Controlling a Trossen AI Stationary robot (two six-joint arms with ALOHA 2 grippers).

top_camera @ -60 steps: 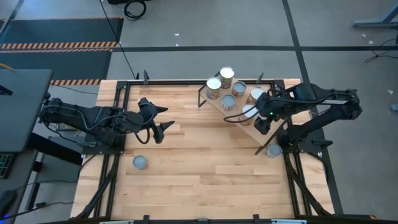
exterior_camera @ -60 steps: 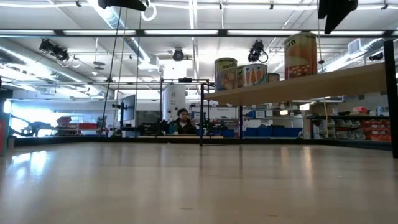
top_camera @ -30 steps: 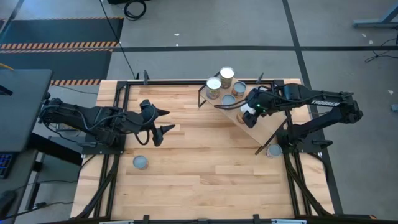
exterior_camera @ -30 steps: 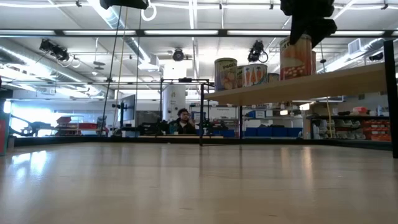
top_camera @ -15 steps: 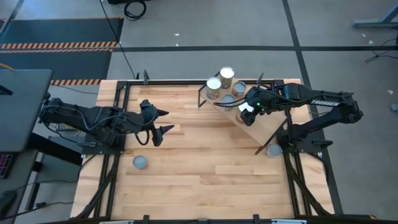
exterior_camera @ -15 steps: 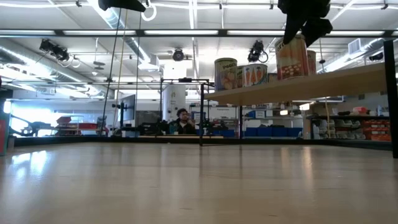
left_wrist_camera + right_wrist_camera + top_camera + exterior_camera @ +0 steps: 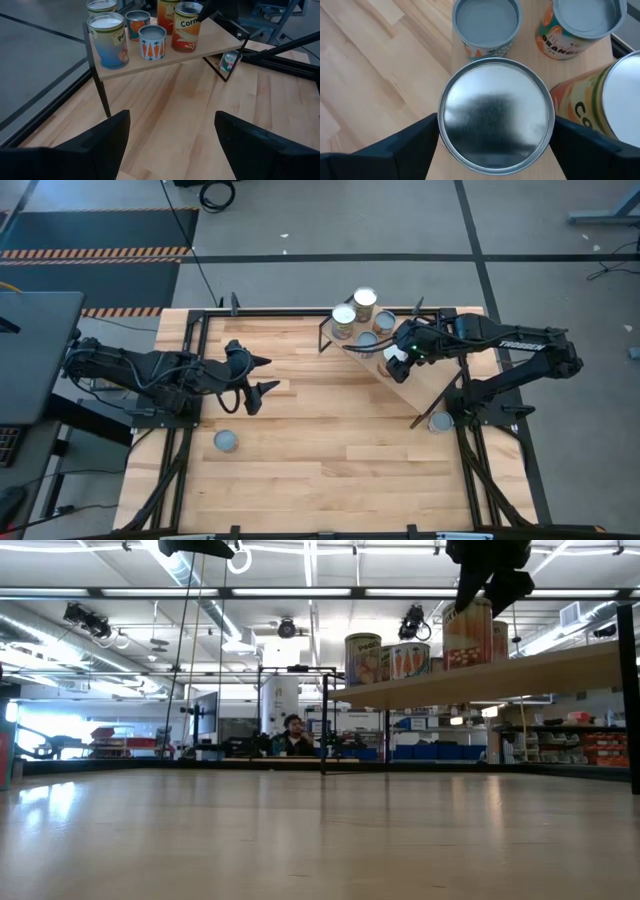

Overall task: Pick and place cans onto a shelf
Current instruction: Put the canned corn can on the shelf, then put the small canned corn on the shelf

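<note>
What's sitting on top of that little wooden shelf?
On the shelf stand several cans, labels reading corn, carrots, peaches. The right gripper straddles one silver-topped can there, jaws wide. The exact count is unclear, since that arm covers some from above.

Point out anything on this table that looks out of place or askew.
Two cans are off the shelf: one stands alone on the table at its near left, another sits low beside the shelf's wire leg at the right edge. The cans on the shelf stand upright. Nothing looks spilled or dented.
</note>
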